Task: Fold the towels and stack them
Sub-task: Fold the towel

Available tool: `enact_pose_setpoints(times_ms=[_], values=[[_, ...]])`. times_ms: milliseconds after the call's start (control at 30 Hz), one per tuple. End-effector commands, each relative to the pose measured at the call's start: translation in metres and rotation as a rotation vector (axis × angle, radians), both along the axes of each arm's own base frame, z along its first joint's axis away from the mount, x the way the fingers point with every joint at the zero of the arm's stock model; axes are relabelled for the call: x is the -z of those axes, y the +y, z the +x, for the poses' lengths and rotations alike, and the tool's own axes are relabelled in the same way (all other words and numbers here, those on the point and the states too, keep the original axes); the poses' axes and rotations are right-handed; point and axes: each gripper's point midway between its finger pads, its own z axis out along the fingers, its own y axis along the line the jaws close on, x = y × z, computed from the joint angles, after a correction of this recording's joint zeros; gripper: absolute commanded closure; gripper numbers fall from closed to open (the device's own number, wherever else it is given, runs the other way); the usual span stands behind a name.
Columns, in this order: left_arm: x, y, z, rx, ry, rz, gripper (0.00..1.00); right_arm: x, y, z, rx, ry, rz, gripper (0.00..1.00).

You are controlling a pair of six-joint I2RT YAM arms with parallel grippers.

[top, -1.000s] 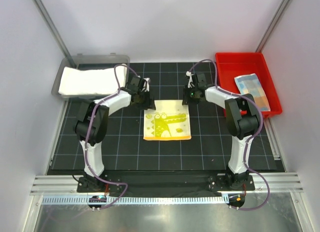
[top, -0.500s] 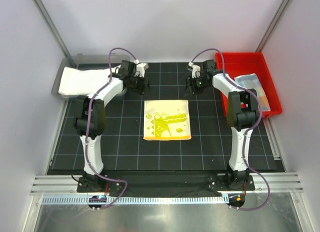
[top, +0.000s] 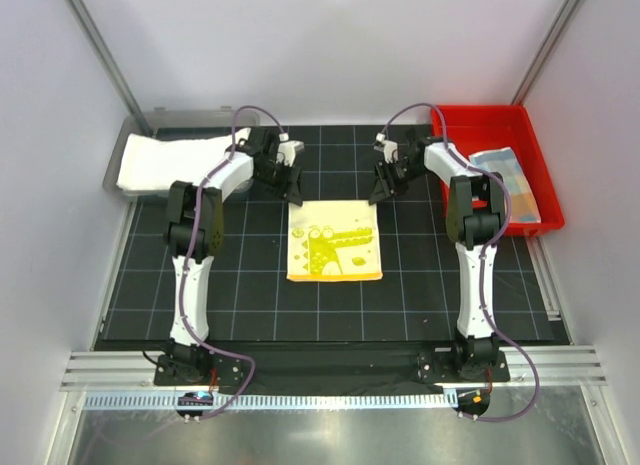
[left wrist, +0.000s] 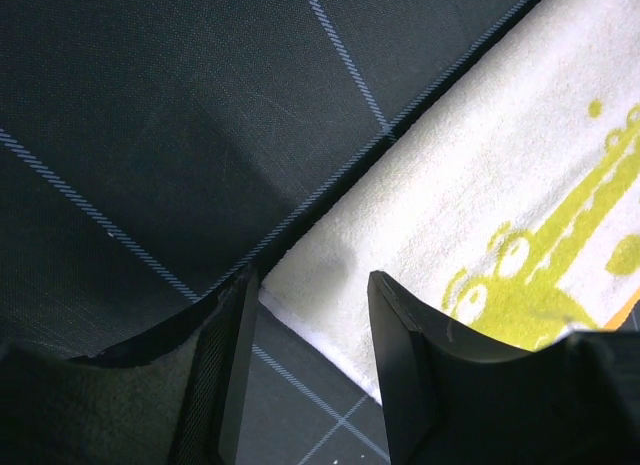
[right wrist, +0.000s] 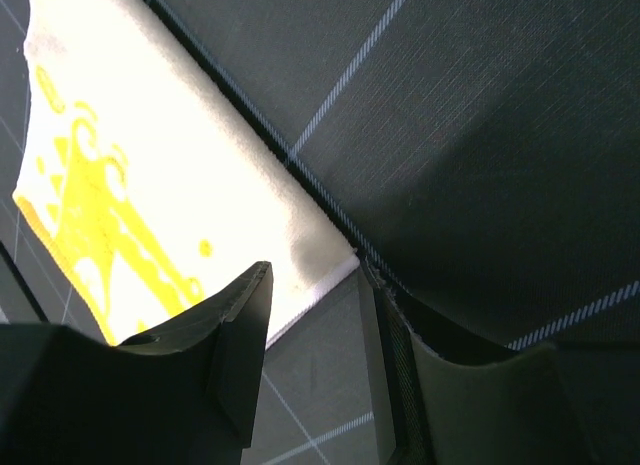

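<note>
The pale yellow towel [top: 334, 241] with a green crocodile print lies flat in the middle of the black grid mat. My left gripper [top: 294, 193] is open, low over the towel's far-left corner. In the left wrist view [left wrist: 312, 295] that corner sits between the jaws on the towel [left wrist: 480, 185]. My right gripper [top: 380, 193] is open over the far-right corner. The right wrist view [right wrist: 315, 285] shows that corner of the towel [right wrist: 150, 155] between the jaws. A white towel [top: 165, 163] lies in the grey tray. A light-blue patched towel [top: 505, 180] lies in the red bin. The rust-brown towel is out of view.
The grey tray [top: 190, 117] stands at the far left and the red bin [top: 480, 120] at the far right. The black mat [top: 330, 310] spreads around the yellow towel. Frame posts rise at both far corners.
Both grippers pulled back toward the far edge half a second ago, then came forward and down to the yellow towel's far corners. The towel has not moved.
</note>
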Motion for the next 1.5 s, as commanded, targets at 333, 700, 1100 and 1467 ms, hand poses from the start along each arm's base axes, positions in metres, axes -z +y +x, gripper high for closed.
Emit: enact_pose_setpoints(times_ms=[333, 700, 1100, 1467], values=[[-0.007, 0.005, 0.005, 0.058, 0.007, -0.008, 0.51, -0.006, 0.005, -0.003, -0.068, 0.038, 0.122, 0.63], [-0.002, 0.004, 0.006, 0.069, 0.03, -0.008, 0.69, -0.01, -0.004, 0.01, -0.024, -0.008, 0.102, 0.83], [0.001, 0.009, 0.017, 0.053, 0.015, 0.03, 0.63, -0.013, 0.0, 0.021, -0.02, -0.023, 0.152, 0.57], [0.006, 0.006, 0.014, 0.064, 0.037, 0.014, 0.82, -0.009, 0.006, 0.02, -0.037, -0.015, 0.162, 0.62]])
